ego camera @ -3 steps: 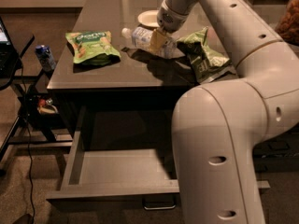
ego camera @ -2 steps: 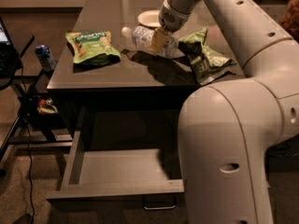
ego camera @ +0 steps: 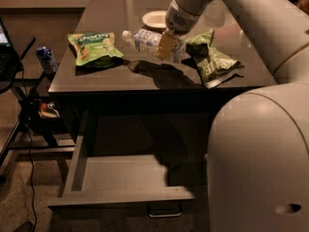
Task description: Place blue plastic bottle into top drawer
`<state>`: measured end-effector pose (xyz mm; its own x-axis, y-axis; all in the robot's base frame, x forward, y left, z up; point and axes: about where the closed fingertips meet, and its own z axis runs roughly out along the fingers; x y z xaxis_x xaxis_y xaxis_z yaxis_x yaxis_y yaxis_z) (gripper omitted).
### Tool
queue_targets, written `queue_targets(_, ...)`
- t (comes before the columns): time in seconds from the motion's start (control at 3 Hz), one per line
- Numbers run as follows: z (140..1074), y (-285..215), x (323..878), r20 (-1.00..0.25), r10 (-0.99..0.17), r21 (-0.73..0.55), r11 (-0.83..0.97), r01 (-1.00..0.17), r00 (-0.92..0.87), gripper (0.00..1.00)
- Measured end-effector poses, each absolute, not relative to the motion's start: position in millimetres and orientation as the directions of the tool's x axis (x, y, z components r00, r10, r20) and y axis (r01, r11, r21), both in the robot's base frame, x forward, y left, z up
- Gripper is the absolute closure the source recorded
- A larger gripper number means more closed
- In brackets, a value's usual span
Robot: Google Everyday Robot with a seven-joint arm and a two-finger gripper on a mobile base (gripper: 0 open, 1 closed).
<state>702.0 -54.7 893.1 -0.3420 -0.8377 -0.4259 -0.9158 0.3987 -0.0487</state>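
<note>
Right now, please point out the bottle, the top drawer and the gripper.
bottle (ego camera: 145,39), camera view, on its label.
top drawer (ego camera: 120,196), camera view, on its front panel.
gripper (ego camera: 164,52), camera view, its tip, at the bottle on the cabinet (ego camera: 111,13).

A dim room: brownish floor (ego camera: 10,195), glossy dark cabinet (ego camera: 111,11), black stand (ego camera: 19,50) on the left.

No lettering, brand or number is legible. The green snack bag (ego camera: 95,48) bears pale print on its front, the crumpled green bag (ego camera: 212,62) shows light patches, and the bottle (ego camera: 145,39) carries a white and light-blue label. None of these can be read. The gripper (ego camera: 166,46) is above the tabletop, at the bottle's labelled middle.
</note>
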Motion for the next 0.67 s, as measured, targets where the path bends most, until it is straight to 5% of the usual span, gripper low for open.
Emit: queue_targets(0.67, 889.5, -55.7, 688.2, -0.426, -0.836, -0.034, 0.397, -0.917, -0.346, 1.0)
